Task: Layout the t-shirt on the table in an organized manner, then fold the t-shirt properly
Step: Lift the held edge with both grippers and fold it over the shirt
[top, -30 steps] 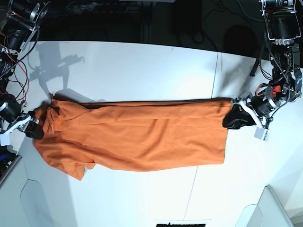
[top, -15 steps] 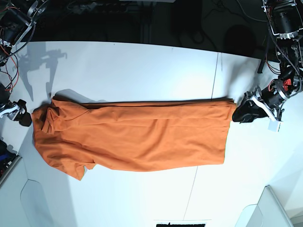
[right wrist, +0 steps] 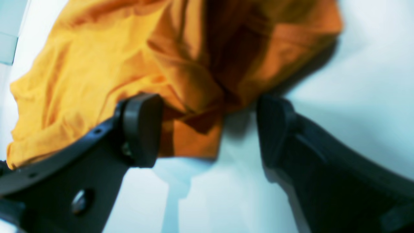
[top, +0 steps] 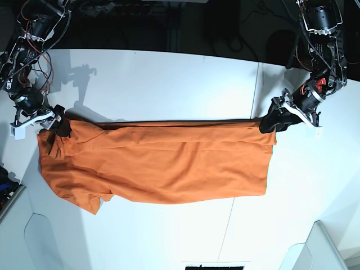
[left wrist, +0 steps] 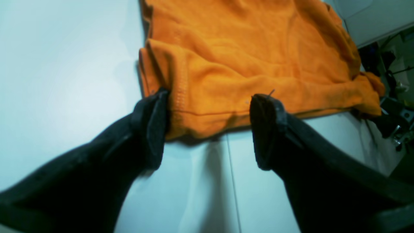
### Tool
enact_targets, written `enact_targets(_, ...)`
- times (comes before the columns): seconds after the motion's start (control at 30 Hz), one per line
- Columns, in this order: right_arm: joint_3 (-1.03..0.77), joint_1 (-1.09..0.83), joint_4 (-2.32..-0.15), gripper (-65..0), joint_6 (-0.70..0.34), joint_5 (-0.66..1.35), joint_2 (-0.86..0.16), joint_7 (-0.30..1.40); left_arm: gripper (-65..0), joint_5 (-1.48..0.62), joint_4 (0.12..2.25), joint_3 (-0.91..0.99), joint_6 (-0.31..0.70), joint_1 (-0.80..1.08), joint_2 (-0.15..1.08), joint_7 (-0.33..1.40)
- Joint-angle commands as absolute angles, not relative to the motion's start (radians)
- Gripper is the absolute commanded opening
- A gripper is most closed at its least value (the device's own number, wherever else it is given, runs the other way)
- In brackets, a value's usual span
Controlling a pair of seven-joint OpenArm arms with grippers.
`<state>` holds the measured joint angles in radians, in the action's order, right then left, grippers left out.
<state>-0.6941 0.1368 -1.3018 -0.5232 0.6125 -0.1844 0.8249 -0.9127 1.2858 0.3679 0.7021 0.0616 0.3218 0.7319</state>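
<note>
The orange t-shirt (top: 163, 166) lies stretched out lengthwise on the white table (top: 169, 84), its bunched collar end at the left and its hem at the right. My left gripper (top: 271, 122) stands open at the hem's far corner; in the left wrist view its fingers (left wrist: 152, 129) straddle the stitched hem (left wrist: 207, 106) of the t-shirt (left wrist: 245, 48), low over the table (left wrist: 48, 64). My right gripper (top: 58, 125) is open at the far left corner. There the gripper (right wrist: 208, 123) spans folded cloth (right wrist: 106, 71), with the table (right wrist: 372, 64) beside it.
A thin dark seam (top: 256, 95) crosses the tabletop near the hem end. Pale bin corners sit at the front right (top: 326, 247) and front left (top: 22, 236). Beyond the far table edge is a dark area with cables (top: 169, 22).
Both grippers let go of the shirt's ends, opened wide and drew off, then came back to the far corners. The shirt stayed flat in place.
</note>
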Motion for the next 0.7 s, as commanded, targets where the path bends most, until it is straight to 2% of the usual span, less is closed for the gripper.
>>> enact_targets(0.0,-0.697,0.157,-1.316,-20.1,-0.515,0.619,-0.198,0.801,-22.7,-0.894,1.289,0.371,0.698,0.041,0.327,0.725)
enact_targets(0.23,-0.693,0.165,-1.309,-20.1,-0.480,0.583,-0.193,0.772,-22.7,-0.764,1.233,0.364,0.661,-0.022,0.313,0.686)
enact_targets(0.37,-0.665,0.199,-1.237,-20.3,-0.467,0.559,-0.193,0.738,-23.1,-0.692,1.210,0.350,0.658,-0.036,0.313,0.629)
enact_targets(0.4,-0.655,0.210,-1.210,-20.4,-0.467,0.556,-0.193,0.727,-25.1,-0.677,1.210,0.344,0.658,-0.036,0.313,0.621)
enact_targets(0.43,-0.643,0.222,-1.184,-20.8,-0.467,0.555,-0.193,0.712,-31.0,-0.656,1.210,0.338,0.658,-0.036,0.312,0.616)
enact_targets(0.47,-0.633,0.233,-1.159,-21.6,-0.467,0.547,-0.193,0.700,-40.0,-0.631,1.210,0.333,0.658,-0.036,0.310,0.616)
enact_targets(0.53,-0.611,0.254,-1.123,-27.7,-0.467,0.523,-0.193,0.688,-60.4,-0.583,1.210,0.327,0.659,-0.036,0.307,0.617)
enact_targets(0.57,-0.603,0.261,-1.114,-33.7,-0.467,0.519,-0.193,0.688,-65.0,-0.570,1.211,0.326,0.658,-0.036,0.305,0.617)
enact_targets(0.67,-0.583,0.271,-1.115,-58.4,-0.478,0.519,-0.193,0.692,-65.0,-0.564,1.214,0.327,0.659,-0.036,0.306,0.619)
